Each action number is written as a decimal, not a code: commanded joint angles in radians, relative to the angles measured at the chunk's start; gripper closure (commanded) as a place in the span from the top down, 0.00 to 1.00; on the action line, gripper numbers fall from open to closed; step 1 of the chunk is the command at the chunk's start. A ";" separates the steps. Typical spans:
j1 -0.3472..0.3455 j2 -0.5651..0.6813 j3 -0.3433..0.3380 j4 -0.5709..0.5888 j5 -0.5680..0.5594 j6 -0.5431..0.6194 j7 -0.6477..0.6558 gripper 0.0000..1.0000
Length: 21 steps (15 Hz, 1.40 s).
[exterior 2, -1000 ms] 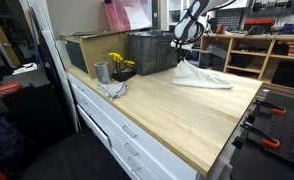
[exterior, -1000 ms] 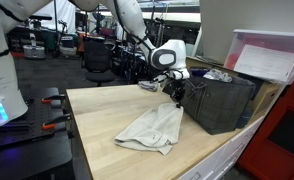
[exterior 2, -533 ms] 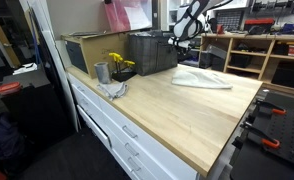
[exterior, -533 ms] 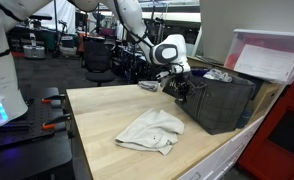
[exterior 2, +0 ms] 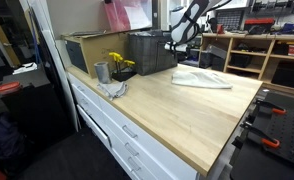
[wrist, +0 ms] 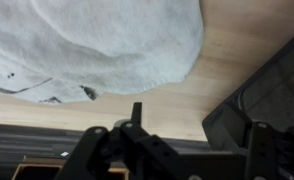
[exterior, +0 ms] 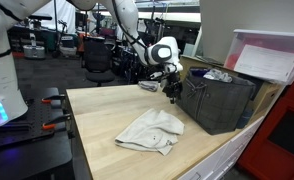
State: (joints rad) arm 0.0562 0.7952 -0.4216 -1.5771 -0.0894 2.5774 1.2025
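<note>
A light grey cloth (exterior: pixel 152 130) lies crumpled on the wooden table (exterior: pixel 97 110), apart from the gripper; it also shows flat in the exterior view (exterior 2: pixel 200 79). My gripper (exterior: pixel 173 95) hangs above the table between the cloth and the black crate (exterior: pixel 219 100), close to the crate's corner. In the wrist view the cloth (wrist: pixel 97 45) fills the top. The gripper (wrist: pixel 192 122) stands open over bare wood with nothing between its jaws. One thin fingertip (wrist: pixel 137 112) shows; the other is mostly hidden by the gripper body. The crate (wrist: pixel 272 90) is at the right.
The black crate (exterior 2: pixel 152 52) stands at the back of the table (exterior 2: pixel 177 120). A metal cup (exterior 2: pixel 101 72), yellow flowers (exterior 2: pixel 118 64) and a grey rag (exterior 2: pixel 115 89) sit near one end. A small light grey object (exterior: pixel 147 86) lies behind the gripper. A clear bin with pink-red contents (exterior: pixel 267 55) sits beyond the crate.
The gripper held the cloth up by a corner a second ago. It has opened, the cloth has dropped onto the table, and the gripper has risen slightly.
</note>
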 commanded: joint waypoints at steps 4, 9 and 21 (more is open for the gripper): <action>-0.146 -0.108 0.276 -0.191 0.164 0.087 -0.296 1.00; -0.203 -0.083 0.329 -0.224 0.269 0.017 -0.528 1.00; -0.148 -0.039 0.262 -0.196 0.261 -0.053 -0.625 0.76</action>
State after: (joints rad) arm -0.1173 0.7517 -0.1253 -1.7904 0.1692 2.5606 0.5953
